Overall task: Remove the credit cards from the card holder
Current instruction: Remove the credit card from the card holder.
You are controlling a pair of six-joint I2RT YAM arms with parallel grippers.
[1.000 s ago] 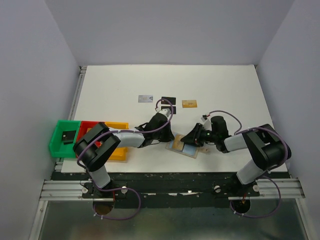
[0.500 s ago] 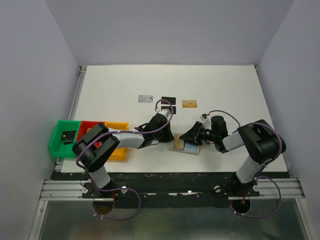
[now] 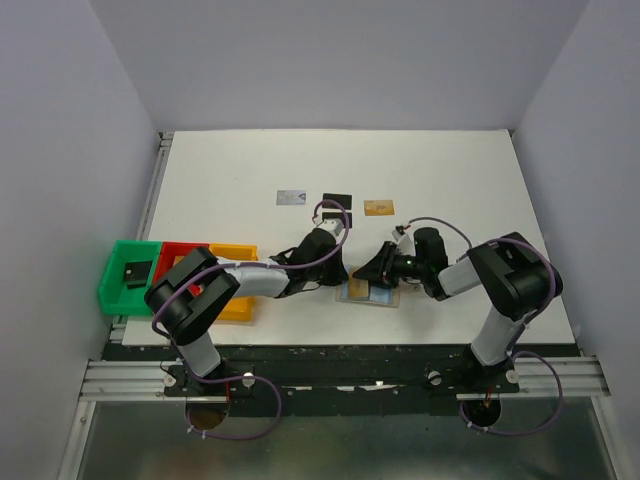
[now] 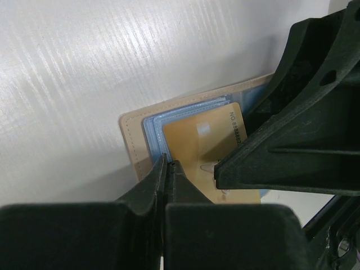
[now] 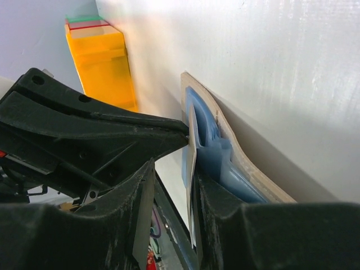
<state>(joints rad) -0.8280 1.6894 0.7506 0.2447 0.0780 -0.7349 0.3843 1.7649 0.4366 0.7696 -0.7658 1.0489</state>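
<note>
Over the last second our right arm folds in toward the middle of the table, and the right gripper [image 5: 171, 185] slides a little further left over the holder [image 4: 130, 147]. Its fingers now stand apart on either side of the gold card [image 4: 199, 149], which we see edge-on between them, with a gap left on one side. We judge it straddled, not yet pinched.

The left gripper [image 4: 167, 163] barely moves. Its fingers are pressed together, with the tips on the holder's blue inside, just beside the card, pinning the holder open near the left edge.

The silver card [image 3: 291, 197], a black card [image 3: 338, 201] and the other gold card [image 3: 379, 207] already lie further back. So this looks like the last card to pull. The right fingers are lined up to close on it and draw it out.
</note>
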